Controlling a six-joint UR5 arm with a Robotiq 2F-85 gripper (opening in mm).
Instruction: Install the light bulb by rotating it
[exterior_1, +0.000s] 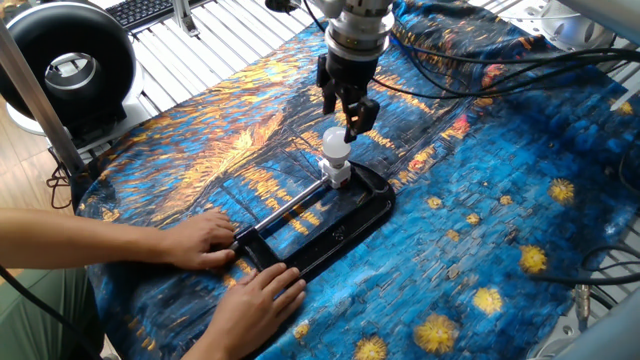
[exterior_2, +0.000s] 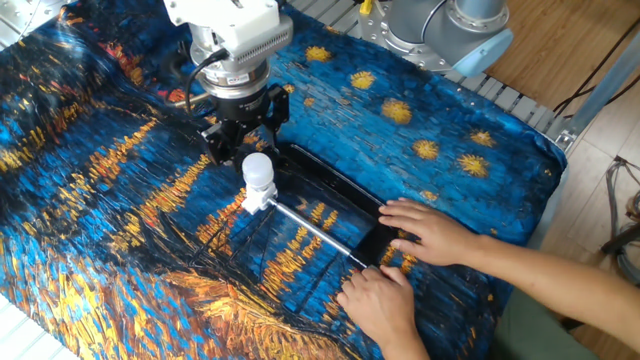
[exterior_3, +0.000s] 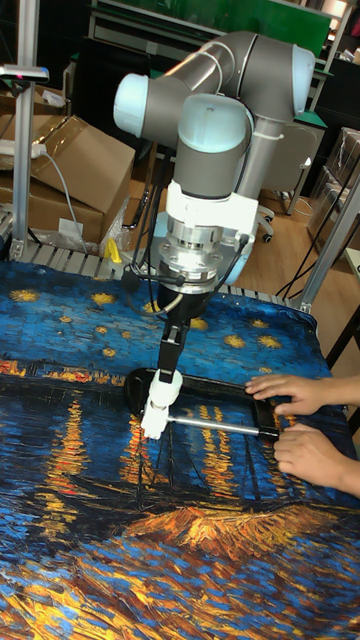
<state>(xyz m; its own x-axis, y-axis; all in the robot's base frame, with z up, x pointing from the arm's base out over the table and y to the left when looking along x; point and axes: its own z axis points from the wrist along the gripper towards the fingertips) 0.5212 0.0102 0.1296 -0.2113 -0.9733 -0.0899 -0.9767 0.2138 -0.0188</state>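
The light bulb (exterior_1: 337, 143) is small, round and frosted white, and it stands upright on a white square socket block (exterior_1: 340, 172) at the far end of a black frame (exterior_1: 372, 208). My gripper (exterior_1: 345, 118) hangs straight down over it. The fingers stand apart on either side of the bulb's top, open, and no grip on the glass shows. In the other fixed view the light bulb (exterior_2: 258, 168) sits just in front of the gripper (exterior_2: 245, 150). In the tall fixed view a dark finger (exterior_3: 172, 345) reaches down to the light bulb (exterior_3: 165, 385).
A person's two hands (exterior_1: 205, 242) (exterior_1: 258, 300) press on the near end of the black frame and its metal rod (exterior_2: 315, 235). A painted blue and orange cloth (exterior_1: 480, 230) covers the table. A black round fan (exterior_1: 65, 70) stands at the far left corner, and cables (exterior_1: 520, 60) trail behind the arm.
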